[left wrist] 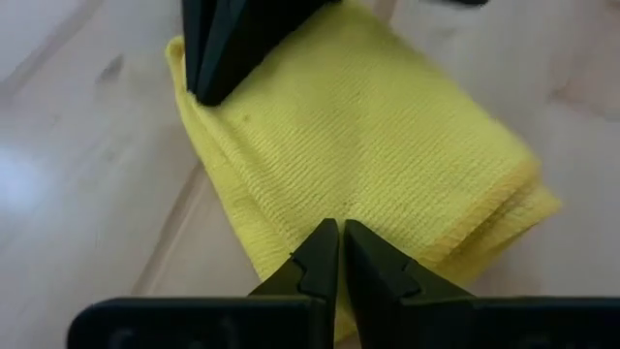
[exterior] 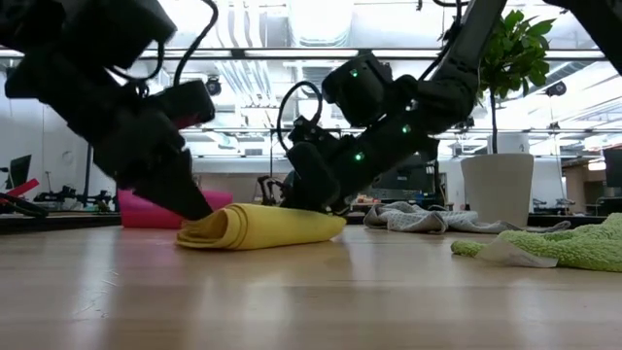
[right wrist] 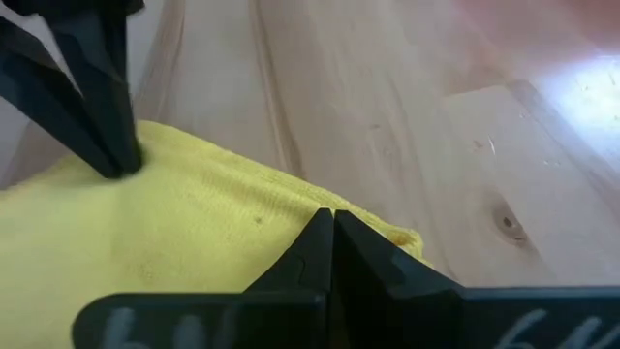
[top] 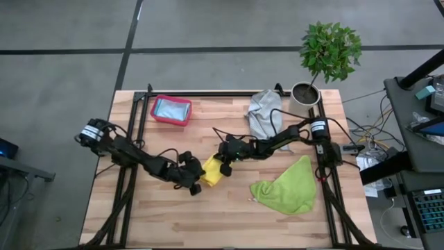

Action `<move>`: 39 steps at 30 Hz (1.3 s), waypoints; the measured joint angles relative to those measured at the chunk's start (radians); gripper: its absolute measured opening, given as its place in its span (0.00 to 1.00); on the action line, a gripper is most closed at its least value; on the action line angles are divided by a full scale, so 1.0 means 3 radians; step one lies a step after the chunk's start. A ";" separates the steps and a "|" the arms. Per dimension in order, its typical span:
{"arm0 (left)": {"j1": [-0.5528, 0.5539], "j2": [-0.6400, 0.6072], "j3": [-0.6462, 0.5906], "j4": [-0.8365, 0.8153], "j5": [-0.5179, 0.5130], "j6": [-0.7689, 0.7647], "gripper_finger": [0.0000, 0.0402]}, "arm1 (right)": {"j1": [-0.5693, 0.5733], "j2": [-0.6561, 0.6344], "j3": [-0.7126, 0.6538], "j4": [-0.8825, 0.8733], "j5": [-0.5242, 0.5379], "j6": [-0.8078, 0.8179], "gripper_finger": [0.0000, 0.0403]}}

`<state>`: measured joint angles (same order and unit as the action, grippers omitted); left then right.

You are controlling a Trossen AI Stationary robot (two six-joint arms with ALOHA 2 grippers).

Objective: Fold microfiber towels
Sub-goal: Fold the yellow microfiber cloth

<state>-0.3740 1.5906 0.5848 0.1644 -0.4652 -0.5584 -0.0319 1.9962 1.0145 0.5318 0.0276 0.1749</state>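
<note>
Lying folded mid-table: yellow towel [top: 212, 171]. Left gripper [top: 196, 186] closed tight, tip pressing one end, holding nothing. Right gripper [top: 223, 164] closed tight, pressing other end, likely flattening fold. Green towel [top: 286, 187], grey towel [top: 263, 114] wait nearby.

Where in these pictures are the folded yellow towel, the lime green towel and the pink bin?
folded yellow towel [exterior: 262, 226]: low view, on the middle of its folded bundle.
lime green towel [top: 288, 187]: high view, on the middle of the crumpled cloth.
pink bin [top: 154, 111]: high view, on its left rim.
</note>
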 joint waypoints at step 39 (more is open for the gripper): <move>-0.0210 0.0699 0.0099 0.1117 0.0219 -0.0102 0.02 | 0.0360 0.0255 -0.0021 0.0551 0.0854 0.0142 0.02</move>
<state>-0.4370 1.8003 0.6144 0.4996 -0.3994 -0.5890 0.0761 2.0727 1.0083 0.6969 0.2838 0.2174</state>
